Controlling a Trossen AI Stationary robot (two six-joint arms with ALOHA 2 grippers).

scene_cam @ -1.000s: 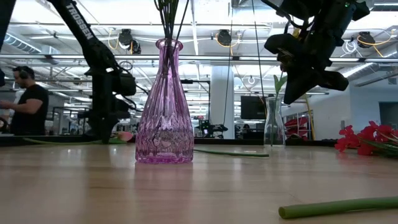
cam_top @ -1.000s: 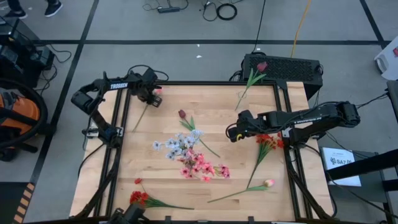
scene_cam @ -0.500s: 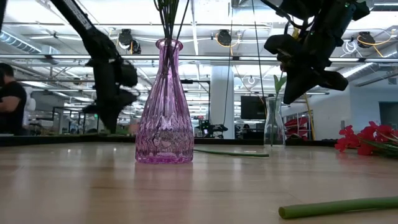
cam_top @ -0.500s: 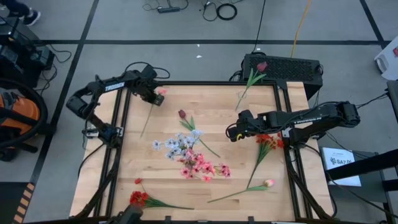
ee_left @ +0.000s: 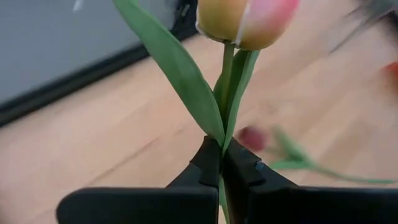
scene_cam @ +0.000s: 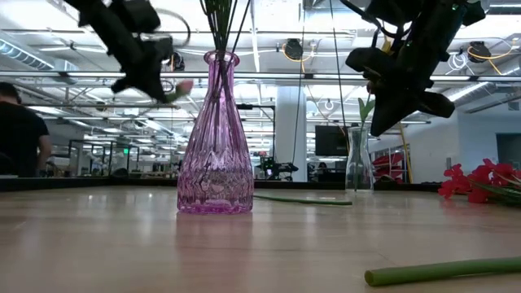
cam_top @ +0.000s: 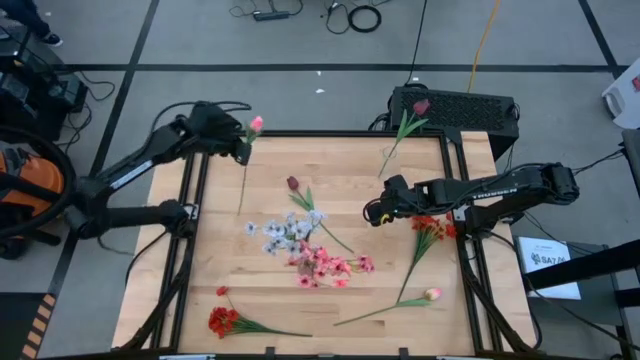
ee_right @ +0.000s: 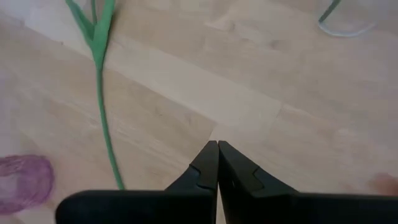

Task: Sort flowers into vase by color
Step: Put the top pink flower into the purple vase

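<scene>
While pinching a thin green stalk, left tool (ee_left: 221,163) lifts glossy pink bud (ee_left: 247,22).

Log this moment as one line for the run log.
left gripper: shut on pink tulip, lifted | right gripper: shut, empty, above table | purple vase: holds stems

Pale matt wood table (cam_top: 400,200), glossy ribbed purple glass vase (scene_cam: 215,138)

A pink-and-yellow tulip (ee_left: 247,22) is standing up from between the left fingers (ee_left: 208,163), which are pinching its green stalk just below the leaves; the rest of the stalk is hanging beneath them over the tabletop (cam_top: 340,160).
</scene>
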